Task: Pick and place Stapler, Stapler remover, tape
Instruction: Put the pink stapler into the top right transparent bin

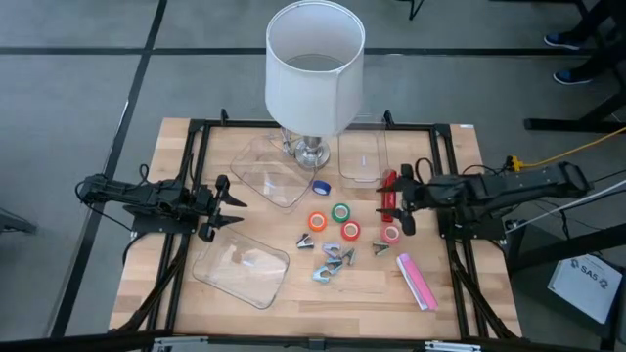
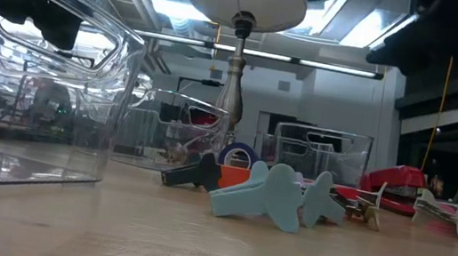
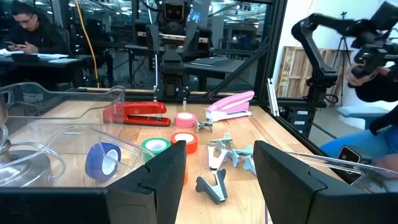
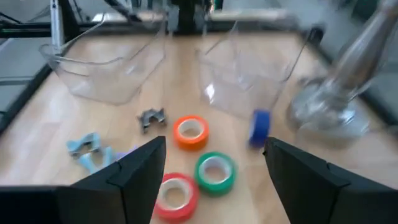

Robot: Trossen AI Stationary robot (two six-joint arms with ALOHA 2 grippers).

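Observation:
A red stapler (image 1: 388, 191) (image 3: 138, 112) lies on the table by my right gripper (image 1: 401, 201) (image 4: 214, 144), which hovers open with nothing between its fingers. A pink stapler (image 1: 416, 281) (image 3: 230, 104) lies nearer the front right. Tape rolls lie at mid-table: blue (image 1: 321, 187) on edge, orange (image 1: 317, 221), green (image 1: 340, 212), red (image 1: 350, 231) and pink (image 1: 391, 234) flat. Several grey staple removers (image 1: 331, 260) (image 2: 269, 196) lie in front of them. My left gripper (image 1: 231, 209) (image 3: 219, 149) waits open at the left, level, touching nothing.
A white-shaded lamp (image 1: 313, 78) stands at the table's far middle. Three clear plastic containers sit around it: one at far left of centre (image 1: 269, 176), one at far right of centre (image 1: 360, 156), one near the front left (image 1: 240, 266). A black frame (image 1: 196, 132) rims the table.

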